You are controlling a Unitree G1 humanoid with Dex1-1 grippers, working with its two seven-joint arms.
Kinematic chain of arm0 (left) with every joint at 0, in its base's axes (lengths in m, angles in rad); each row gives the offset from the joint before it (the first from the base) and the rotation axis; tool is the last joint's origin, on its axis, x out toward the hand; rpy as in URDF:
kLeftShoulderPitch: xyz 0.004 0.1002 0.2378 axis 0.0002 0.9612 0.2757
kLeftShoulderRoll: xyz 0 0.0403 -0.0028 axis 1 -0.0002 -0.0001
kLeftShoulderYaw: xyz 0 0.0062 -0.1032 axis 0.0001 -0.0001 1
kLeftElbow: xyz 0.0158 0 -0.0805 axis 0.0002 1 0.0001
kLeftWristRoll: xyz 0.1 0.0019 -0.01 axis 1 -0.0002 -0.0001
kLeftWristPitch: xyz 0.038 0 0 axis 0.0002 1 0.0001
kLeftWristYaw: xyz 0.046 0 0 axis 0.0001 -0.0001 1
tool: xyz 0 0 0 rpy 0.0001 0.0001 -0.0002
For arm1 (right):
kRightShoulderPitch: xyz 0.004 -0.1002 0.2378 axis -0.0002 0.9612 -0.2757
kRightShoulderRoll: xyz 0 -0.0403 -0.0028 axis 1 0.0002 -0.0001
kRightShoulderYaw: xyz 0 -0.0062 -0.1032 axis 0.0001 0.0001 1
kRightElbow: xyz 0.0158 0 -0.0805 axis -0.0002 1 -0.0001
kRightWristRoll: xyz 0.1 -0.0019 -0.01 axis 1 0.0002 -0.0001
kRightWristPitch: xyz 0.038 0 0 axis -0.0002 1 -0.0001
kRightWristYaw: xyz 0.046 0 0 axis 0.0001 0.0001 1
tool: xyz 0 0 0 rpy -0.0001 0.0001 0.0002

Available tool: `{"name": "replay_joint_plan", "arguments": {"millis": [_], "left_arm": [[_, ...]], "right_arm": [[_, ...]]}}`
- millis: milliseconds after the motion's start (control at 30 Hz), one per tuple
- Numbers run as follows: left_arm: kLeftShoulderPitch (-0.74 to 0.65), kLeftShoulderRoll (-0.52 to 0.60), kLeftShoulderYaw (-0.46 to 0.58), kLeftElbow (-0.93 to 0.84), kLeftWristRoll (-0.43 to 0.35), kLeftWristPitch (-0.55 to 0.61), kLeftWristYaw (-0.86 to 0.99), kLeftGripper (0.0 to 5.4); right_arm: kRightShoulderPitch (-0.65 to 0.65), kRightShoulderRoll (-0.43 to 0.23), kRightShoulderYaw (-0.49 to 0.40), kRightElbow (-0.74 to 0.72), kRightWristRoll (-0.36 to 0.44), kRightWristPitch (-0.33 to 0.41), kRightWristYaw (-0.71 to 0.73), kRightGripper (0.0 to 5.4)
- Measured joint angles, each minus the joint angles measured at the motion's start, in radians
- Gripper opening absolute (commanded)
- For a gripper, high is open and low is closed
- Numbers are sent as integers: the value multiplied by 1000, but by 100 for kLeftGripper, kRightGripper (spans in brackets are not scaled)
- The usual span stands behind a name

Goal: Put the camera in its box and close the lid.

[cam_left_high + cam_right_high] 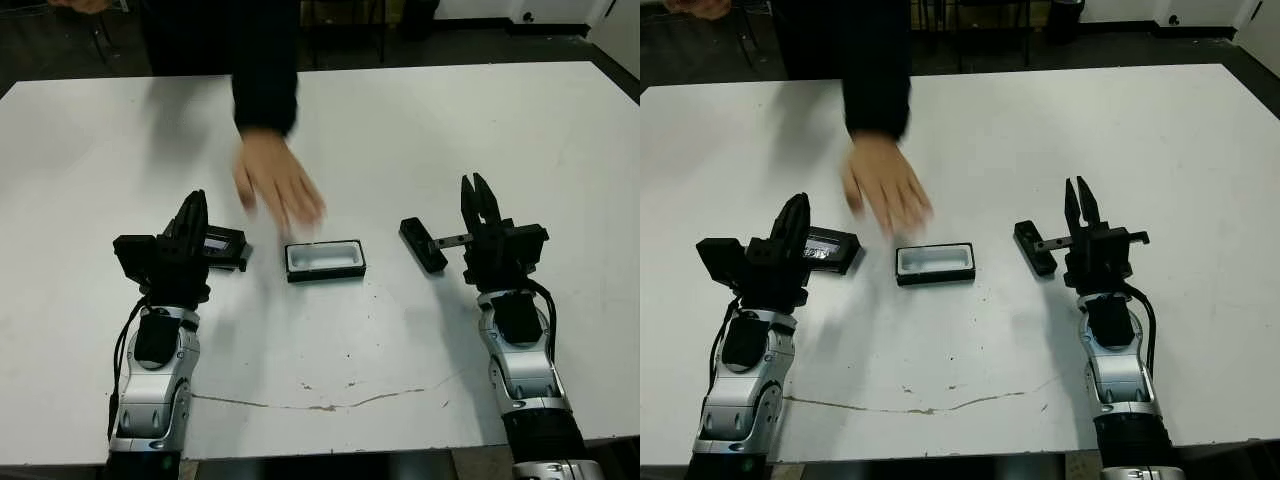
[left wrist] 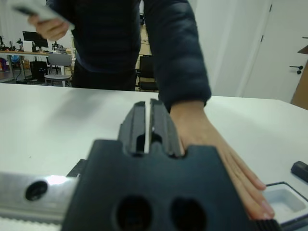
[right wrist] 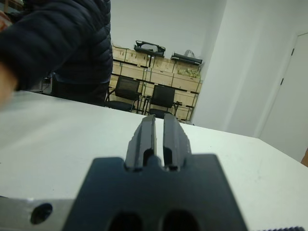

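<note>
Grippers are held above the white table [image 1: 420, 130], one at each side, both empty. The left gripper [image 1: 196, 208] has its two black fingers pressed nearly together, only a thin slit showing between them in the left wrist view. The right gripper [image 1: 480, 193] also has its fingers drawn close, tips a narrow gap apart, holding nothing.

Just beside the left gripper's fingers, on their inner side, lies the flat black rectangular lid with a glossy top [image 1: 226, 247]; part of it is hidden behind the gripper body. Between the two grippers, well clear of either set of jaws, sits the small shallow rectangular box with a black rim and white lining [image 1: 325, 260], open and with nothing inside. The slim black bar-shaped camera [image 1: 422, 244] lies on the table just inward of the right gripper's fingers, angled, near the gripper's side bracket; whether they touch cannot be told.

A person's hand [image 1: 275, 180], blurred, in a dark padded sleeve [image 1: 265, 80], hovers over the table just beyond the box, reaching from the far side.
</note>
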Motion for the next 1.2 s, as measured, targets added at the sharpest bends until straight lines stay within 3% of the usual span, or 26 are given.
{"name": "replay_joint_plan", "arguments": {"millis": [733, 800, 1000, 1200], "left_arm": [[2, -9, -5, 2, 3, -1, 4, 1], [5, -10, -6, 1, 3, -1, 5, 0], [9, -13, -9, 1, 4, -1, 6, 0], [21, -16, -12, 1, 4, -2, 9, 0]], "right_arm": [[16, -10, -5, -56, 22, 42, 28, 0], [42, -28, 0, -133, 21, 140, 50, 10], [112, -100, 24, -420, 60, 537, 170, 92], [114, -157, 50, -550, 59, 773, 220, 198]]}}
